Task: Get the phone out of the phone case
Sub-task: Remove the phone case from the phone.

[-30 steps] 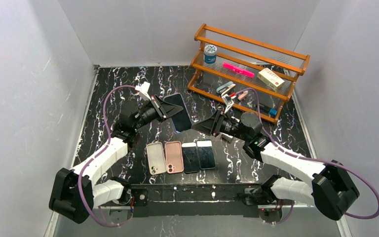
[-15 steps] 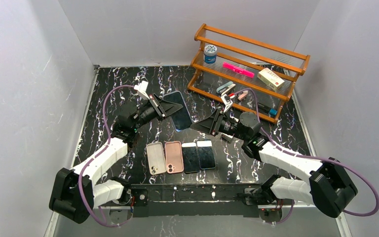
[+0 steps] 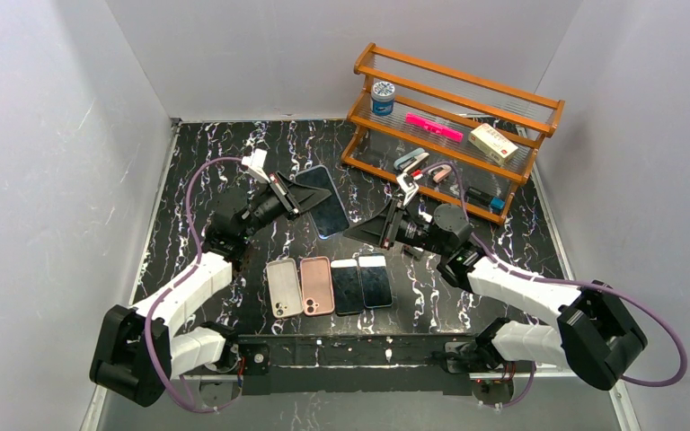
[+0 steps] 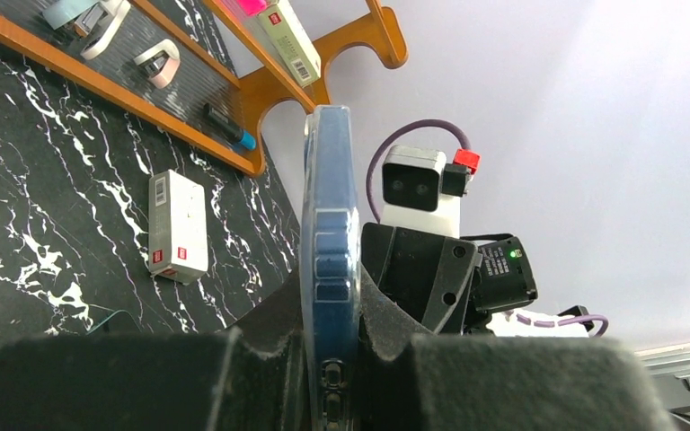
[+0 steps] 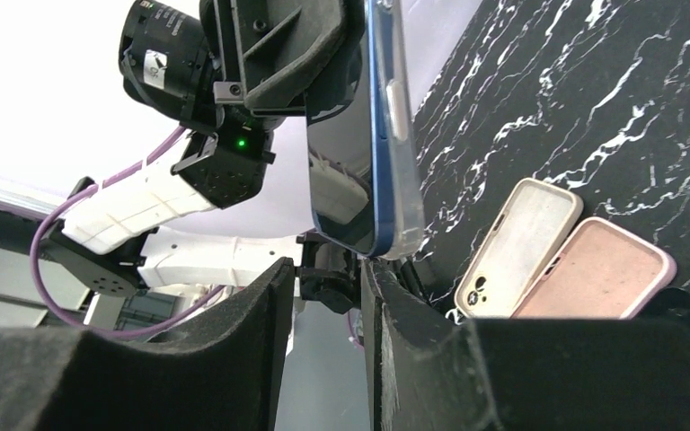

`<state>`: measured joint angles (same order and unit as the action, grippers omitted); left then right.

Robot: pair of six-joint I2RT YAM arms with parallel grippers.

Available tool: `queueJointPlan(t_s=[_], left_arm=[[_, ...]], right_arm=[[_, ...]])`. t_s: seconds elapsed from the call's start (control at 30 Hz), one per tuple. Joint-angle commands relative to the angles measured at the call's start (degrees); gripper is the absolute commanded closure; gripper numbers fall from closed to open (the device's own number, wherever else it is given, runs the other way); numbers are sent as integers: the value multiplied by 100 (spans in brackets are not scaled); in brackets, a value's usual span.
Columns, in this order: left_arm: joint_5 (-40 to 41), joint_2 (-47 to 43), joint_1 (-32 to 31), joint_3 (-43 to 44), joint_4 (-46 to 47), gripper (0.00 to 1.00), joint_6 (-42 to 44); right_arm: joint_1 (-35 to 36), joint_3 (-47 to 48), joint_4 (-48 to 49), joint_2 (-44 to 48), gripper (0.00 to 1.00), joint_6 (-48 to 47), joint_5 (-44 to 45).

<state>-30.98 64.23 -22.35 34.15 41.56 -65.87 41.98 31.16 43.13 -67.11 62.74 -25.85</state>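
So the left gripper (image 3: 304, 194) has the blue phone (image 5: 379, 135), wearing its see-through soft case (image 4: 330, 224), lifted off the black white-veined marble tabletop (image 3: 207, 153); it's around mid-table, a bit toward the far side. Its fingers are clamped on the two flat faces near the middle, from one long side; in the left wrist view the phone stands edge-on between them, and the case looks fully on as far as I can see.

The right gripper (image 5: 326, 274) points at one end of the phone from just beside it; its fingers are only a narrow gap apart with nothing between them. The right wrist view puts the phone's lower corner just above one fingertip; touching or not, can't tell.

Near the arm bases four things lie flat in a row: a beige phone case (image 3: 283, 288), a pink phone case (image 3: 316, 285), one dark-screened phone (image 3: 346, 286) and a second dark-screened phone (image 3: 375, 280). Far right stands an orange wooden tiered rack (image 3: 546, 133) holding small items; a white box (image 4: 177, 224) lies on the marble in front of it.
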Motion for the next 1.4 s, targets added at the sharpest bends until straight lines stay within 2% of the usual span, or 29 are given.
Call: queueJointPlan(t_s=[0.0, 0.47, 0.57, 0.73, 0.9, 1.37], left_arm=[[-181, -123, -116, -82, 344, 100, 43], [-118, -427, -314, -52, 368, 100, -206], [-1, -384, -314, -49, 208, 100, -16], [162, -289, -314, -25, 107, 100, 136], [198, -295, -314, 56, 102, 100, 115], [116, -282, -314, 127, 89, 100, 65]], right_arm=[[76, 138, 692, -44, 59, 105, -65], [83, 29, 773, -146, 56, 21, 145], [87, 91, 273, 176, 52, -160, 198], [83, 206, -998, 691, 51, -556, 604], [83, 230, -1337, 769, 51, -569, 596], [89, 163, -850, 646, 55, -420, 271]])
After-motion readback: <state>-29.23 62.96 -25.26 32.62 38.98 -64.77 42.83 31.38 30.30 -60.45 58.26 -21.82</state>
